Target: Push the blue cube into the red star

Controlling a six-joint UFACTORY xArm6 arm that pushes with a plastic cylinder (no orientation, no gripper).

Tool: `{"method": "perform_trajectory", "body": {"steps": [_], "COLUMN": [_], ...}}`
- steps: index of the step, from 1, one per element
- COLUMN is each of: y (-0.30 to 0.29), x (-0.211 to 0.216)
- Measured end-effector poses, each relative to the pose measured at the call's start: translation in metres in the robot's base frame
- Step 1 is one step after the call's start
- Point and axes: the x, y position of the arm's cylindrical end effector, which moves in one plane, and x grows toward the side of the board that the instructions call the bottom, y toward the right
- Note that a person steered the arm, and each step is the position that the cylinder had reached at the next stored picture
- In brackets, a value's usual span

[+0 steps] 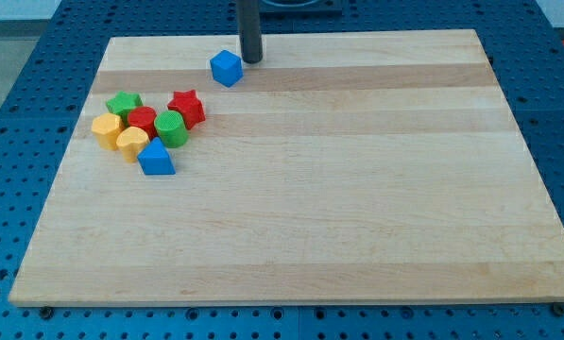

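Blue cube (226, 68) sits just to the view's left of my tip (251, 61), apart from red star (186, 108).

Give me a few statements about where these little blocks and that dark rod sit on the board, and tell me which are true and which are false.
1. My tip sits just to the view's right of the blue cube. True.
2. The blue cube touches the red star. False: bare board separates them; the star lies below and to the view's left.
3. The red star belongs to a cluster near the board's left edge. True.
4. The blue triangular block is the cluster's topmost piece. False: it is the lowest in the view.
5. The green cylinder sits right beside the red star. True.
6. Two yellow blocks lie at the view's right. False: both are in the left cluster.
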Motion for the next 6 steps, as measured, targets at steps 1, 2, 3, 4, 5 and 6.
{"method": "perform_trajectory", "body": {"steps": [1,2,3,4,5,6], "y": [-0.015,-0.017,-0.017,-0.019,-0.032,-0.047], "x": [0.007,0.019,0.029,0.038,0.045,0.051]}}
